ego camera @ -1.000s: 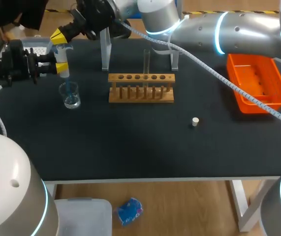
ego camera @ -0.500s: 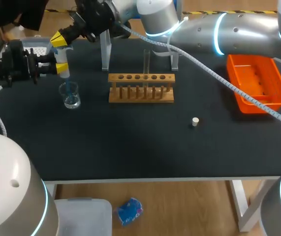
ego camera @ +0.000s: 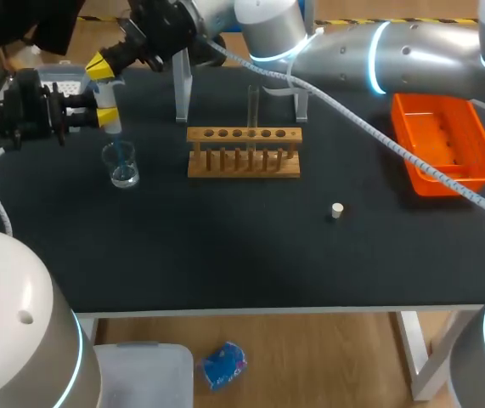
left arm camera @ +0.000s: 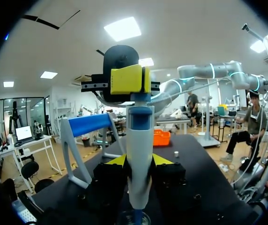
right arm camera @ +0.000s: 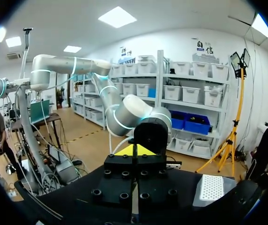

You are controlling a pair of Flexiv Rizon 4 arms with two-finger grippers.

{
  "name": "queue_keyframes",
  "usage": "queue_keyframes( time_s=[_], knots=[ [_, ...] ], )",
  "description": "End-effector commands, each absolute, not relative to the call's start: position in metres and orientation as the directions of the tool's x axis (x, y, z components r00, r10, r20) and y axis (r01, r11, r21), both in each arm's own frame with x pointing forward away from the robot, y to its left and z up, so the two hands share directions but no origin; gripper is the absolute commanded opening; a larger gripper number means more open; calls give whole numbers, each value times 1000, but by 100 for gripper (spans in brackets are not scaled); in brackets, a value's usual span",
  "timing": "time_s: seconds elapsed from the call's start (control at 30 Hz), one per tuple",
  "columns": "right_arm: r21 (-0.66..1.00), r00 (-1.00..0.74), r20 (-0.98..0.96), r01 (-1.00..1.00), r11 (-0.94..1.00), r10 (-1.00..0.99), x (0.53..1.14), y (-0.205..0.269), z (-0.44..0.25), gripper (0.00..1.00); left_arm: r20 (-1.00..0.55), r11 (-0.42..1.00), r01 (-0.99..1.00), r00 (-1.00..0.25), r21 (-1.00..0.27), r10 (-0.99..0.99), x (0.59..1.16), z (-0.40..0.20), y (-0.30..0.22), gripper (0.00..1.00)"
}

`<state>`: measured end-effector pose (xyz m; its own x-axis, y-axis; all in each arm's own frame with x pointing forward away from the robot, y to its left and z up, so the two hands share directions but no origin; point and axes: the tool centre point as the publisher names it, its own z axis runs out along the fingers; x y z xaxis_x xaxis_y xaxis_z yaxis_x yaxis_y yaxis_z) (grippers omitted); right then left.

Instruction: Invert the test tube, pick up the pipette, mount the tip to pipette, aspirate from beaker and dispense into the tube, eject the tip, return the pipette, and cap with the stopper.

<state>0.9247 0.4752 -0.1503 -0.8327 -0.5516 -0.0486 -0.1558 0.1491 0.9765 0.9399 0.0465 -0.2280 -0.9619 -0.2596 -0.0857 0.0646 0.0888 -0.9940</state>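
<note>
My left gripper is shut on the white pipette, held upright with its tip inside the glass beaker. In the left wrist view the pipette stands between the yellow fingertips. My right arm reaches across from the right, and its gripper is shut on nothing. Its tips sit on the pipette's blue top button. The right wrist view shows those shut tips. The test tube stands upright in the wooden rack. The stopper lies on the mat.
The pipette stand with a blue bar is behind the rack. An orange bin sits at the right. A white tip box lies at the back left, also seen past the right gripper.
The right gripper has shifted very slightly at the pipette's top. The left gripper, pipette and beaker have kept their places.
</note>
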Motion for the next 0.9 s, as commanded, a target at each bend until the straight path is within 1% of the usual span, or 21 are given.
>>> queue_keyframes(
  time_s=[0.03, 0.57, 0.77, 0.8, 0.83, 0.87, 0.9],
  knots=[
    [972, -834, -59, -173, 158, -548, 925, 472, -144, 0, -86, 89, 64, -962, -994, -260, 940, -225, 47, 0],
    [962, -825, -111, -229, 148, -554, 917, 473, -121, 0, -86, 89, 64, -962, -994, -260, 940, -225, 47, 0],
    [956, -833, -111, -237, 170, -542, 914, 463, -118, 0, -86, 89, 64, -962, -994, -260, 940, -225, 47, 0],
    [955, -837, -109, -239, 178, -536, 913, 460, -117, 7, -86, 89, 64, -962, -994, -260, 940, -225, 47, 0],
    [951, -841, -106, -241, 192, -531, 912, 457, -116, 41, -86, 89, 64, -962, -994, -260, 940, -225, 47, 0],
    [949, -846, -101, -240, 206, -523, 911, 454, -115, 88, -86, 89, 64, -962, -994, -260, 940, -225, 47, 0],
    [948, -850, -98, -238, 212, -518, 910, 451, -114, 100, -86, 89, 64, -962, -994, -260, 940, -225, 47, 0]
  ],
)
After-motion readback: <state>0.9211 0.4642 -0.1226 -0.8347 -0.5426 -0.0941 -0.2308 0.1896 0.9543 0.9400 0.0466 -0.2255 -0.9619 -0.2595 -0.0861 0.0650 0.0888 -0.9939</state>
